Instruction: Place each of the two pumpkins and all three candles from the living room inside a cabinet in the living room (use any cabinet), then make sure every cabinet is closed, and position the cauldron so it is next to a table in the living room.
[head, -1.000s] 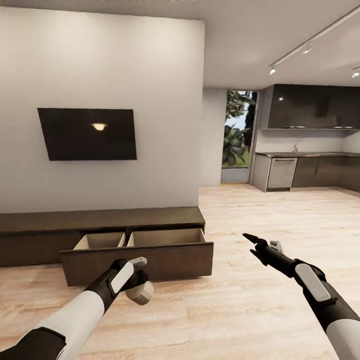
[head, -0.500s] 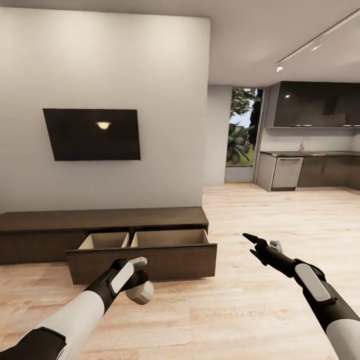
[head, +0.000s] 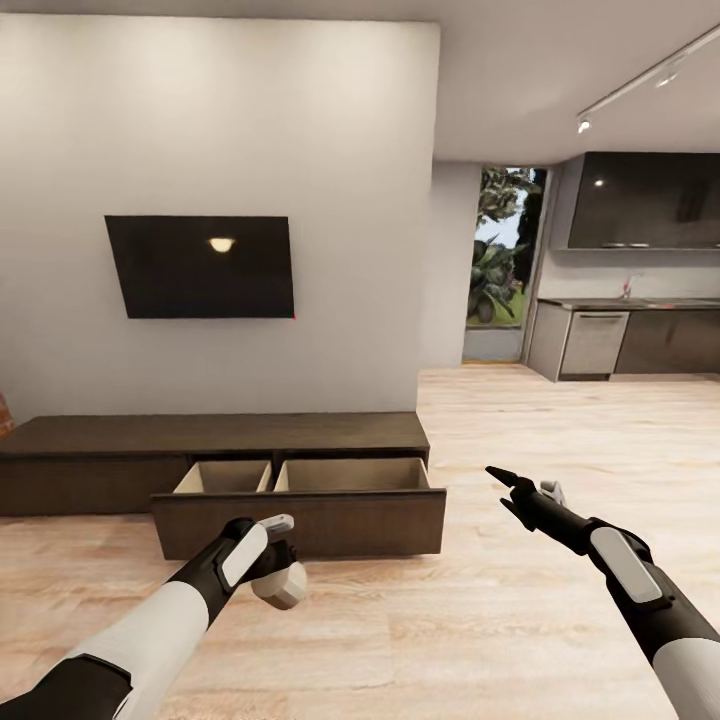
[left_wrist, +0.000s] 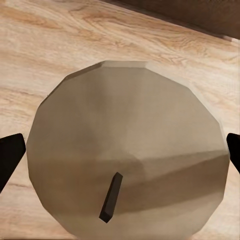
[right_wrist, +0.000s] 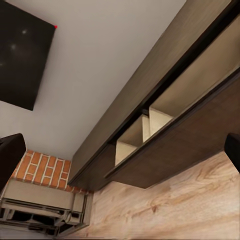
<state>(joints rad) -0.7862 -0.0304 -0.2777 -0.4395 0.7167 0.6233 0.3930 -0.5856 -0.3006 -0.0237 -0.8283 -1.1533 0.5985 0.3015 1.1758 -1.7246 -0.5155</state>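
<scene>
Candle clamped in my left pincer: matt beige-grey, waxy, faceted, smooth. Floor under both pincers: pale wood planks, satin sheen. Cabinet ahead of left pincer: dark-brown wood grain, matt; its drawer interior is pale beige, flat finish. Right pincer: black, matt.

The cabinet stands against the wall below the television, its drawer pulled out. Before the drawer, the left hand holds a candle. The kitchen lies far right.
</scene>
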